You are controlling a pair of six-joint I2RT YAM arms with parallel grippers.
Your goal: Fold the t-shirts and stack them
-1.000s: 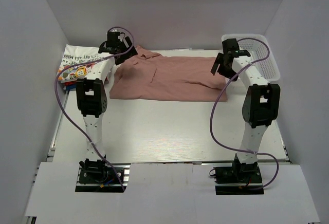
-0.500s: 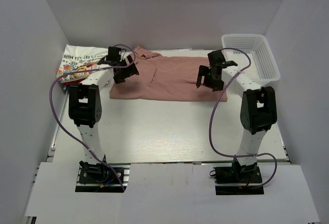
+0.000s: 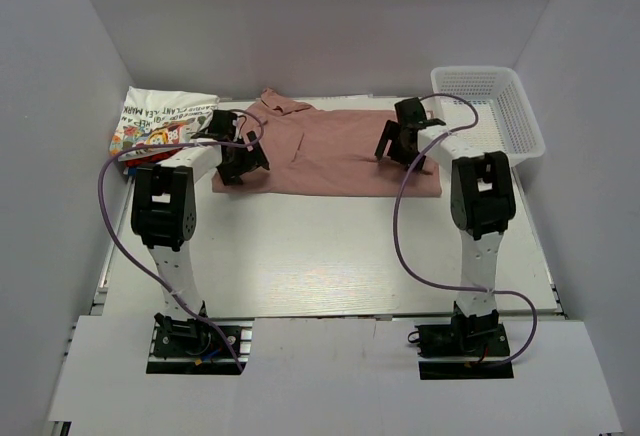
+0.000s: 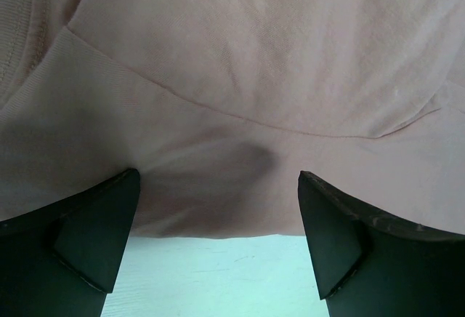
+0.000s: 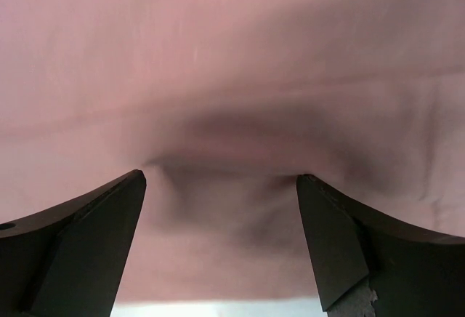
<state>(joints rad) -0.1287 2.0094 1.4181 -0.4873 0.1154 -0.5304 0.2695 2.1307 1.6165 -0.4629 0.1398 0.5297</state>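
Pink tee (image 3: 330, 148): its near-left edge lies under the left gripper (image 3: 242, 161) and its right part under the right gripper (image 3: 400, 141). Contact with the cloth cannot be determined from the top view. Both wrist views cut the tee off at the top and sides, and the fingers (image 4: 87, 237) at the bottom edge.

Folded stack: below the white printed tee (image 3: 160, 124) only a red and blue sliver (image 3: 135, 158) shows. The left arm (image 3: 170, 206) covers the stack's near corner. Print lettering is too small to read.

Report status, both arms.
Left tool open, low over pink tee, near edge. Right tool open over its right end. Nothing gripped. Basket, folded stack aside.
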